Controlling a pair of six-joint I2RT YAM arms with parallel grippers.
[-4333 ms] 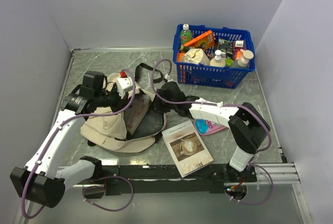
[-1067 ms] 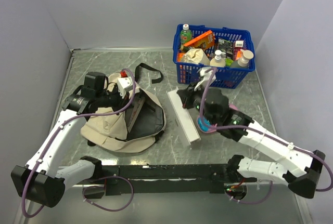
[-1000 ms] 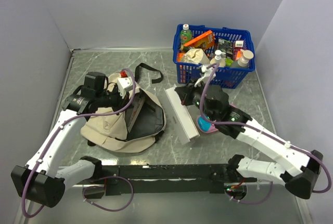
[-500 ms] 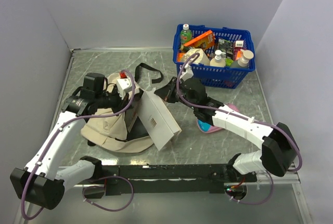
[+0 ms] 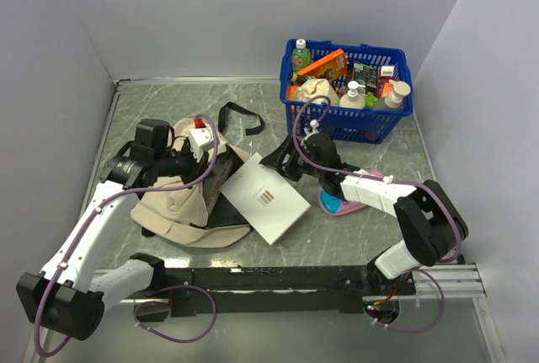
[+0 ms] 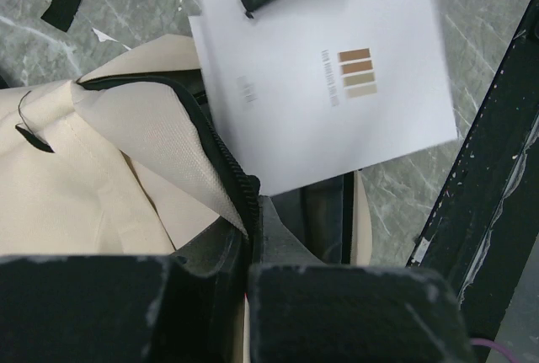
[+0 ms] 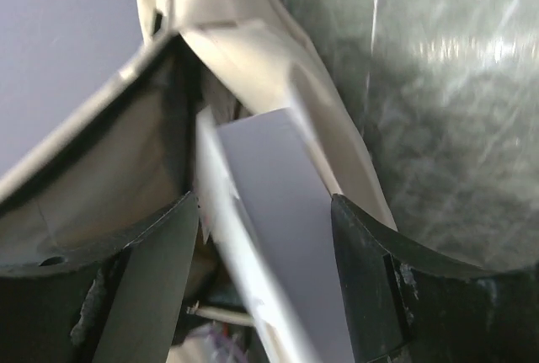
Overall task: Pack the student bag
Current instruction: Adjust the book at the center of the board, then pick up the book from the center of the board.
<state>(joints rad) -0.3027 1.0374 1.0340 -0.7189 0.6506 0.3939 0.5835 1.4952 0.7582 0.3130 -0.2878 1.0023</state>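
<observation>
The beige student bag [image 5: 173,207] lies open at left centre, its dark lining showing. My left gripper [image 5: 205,154] is shut on the bag's zipper edge [image 6: 221,157] and holds the flap up. A white book [image 5: 264,197] rests tilted over the bag's mouth, its right half over the table. My right gripper [image 5: 276,161] is at the book's far corner, jaws wide apart. In the right wrist view the blurred book [image 7: 278,211] passes loose between the fingers [image 7: 160,270], with the bag's beige fabric [image 7: 253,51] behind it.
A blue basket [image 5: 375,123] full of bottles and packets stands at the back right. A pink pencil case [image 5: 345,203] lies under the right arm. A black strap [image 5: 240,117] trails behind the bag. A black rail [image 5: 278,279] runs along the near edge.
My right gripper swung the book left from beside the pencil case to over the bag's mouth, laid it flatter, and its jaws opened. The left gripper kept its hold.
</observation>
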